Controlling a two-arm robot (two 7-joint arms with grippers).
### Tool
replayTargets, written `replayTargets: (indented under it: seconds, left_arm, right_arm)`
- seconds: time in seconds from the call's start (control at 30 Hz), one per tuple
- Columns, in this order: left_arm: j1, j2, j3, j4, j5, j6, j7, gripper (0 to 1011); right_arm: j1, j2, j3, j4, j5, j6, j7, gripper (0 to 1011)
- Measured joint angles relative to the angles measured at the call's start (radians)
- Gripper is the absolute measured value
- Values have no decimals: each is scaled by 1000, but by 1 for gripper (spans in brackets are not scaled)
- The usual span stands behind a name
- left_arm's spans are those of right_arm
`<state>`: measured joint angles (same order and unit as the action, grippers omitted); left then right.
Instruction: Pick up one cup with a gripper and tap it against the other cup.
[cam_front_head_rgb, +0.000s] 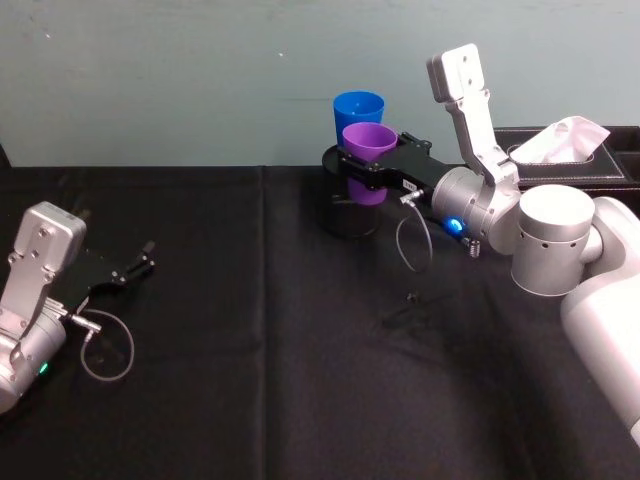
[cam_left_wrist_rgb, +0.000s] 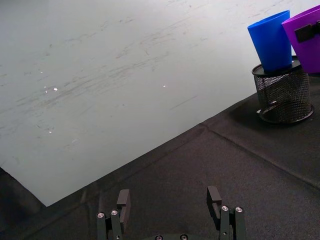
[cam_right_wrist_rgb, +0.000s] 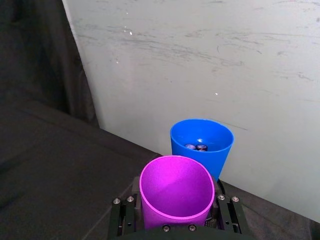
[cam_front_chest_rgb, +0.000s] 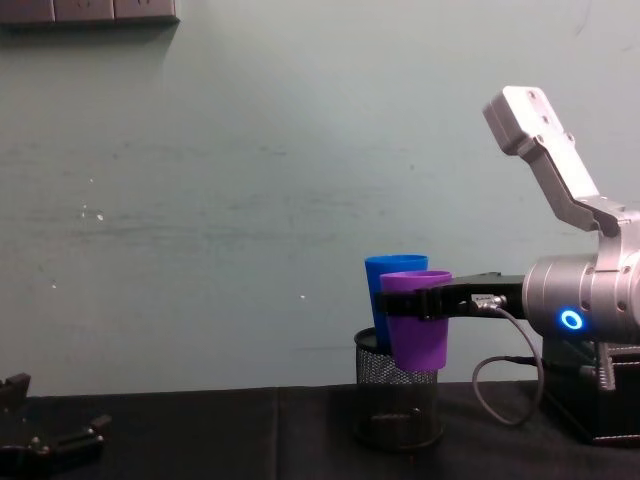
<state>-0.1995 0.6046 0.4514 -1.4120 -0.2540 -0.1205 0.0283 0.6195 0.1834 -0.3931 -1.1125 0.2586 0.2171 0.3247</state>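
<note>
Now, the right gripper (cam_front_head_rgb: 368, 168) is clamped across the purple tapered plastic tumbler (cam_front_head_rgb: 368, 145) just under its rim, holding it upright and clear of the black-clothed table (cam_front_head_rgb: 250, 350). Dead ahead of the claw, on the wall side, stands the bright blue tapered plastic tumbler (cam_front_head_rgb: 358, 108), also upright, seated on top of the black mesh pen holder (cam_left_wrist_rgb: 283, 95).

Here's the key relation: blue lies straight beyond purple along the gripper's reach, its rim a touch higher. The two walls look side by side. Whether they are touching or a sliver apart, I can't tell.

From the right wrist, the purple cup (cam_right_wrist_rgb: 175, 197) is empty. The blue one (cam_right_wrist_rgb: 201, 145) has two small dark round things at its bottom, too small to identify.

My read is that a short push forward makes the tap, kept gentle so the holder doesn't tip.

The left gripper (cam_front_head_rgb: 135, 268) rests far off at the table's left, fingers apart, holding nothing.
</note>
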Motion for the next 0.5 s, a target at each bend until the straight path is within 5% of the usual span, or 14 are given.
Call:
replayTargets:
  seconds: [0.5]
  left_arm:
    - [0, 0, 0, 0, 0, 0, 0, 1000]
  right_arm:
    - [0, 0, 0, 0, 0, 0, 0, 741]
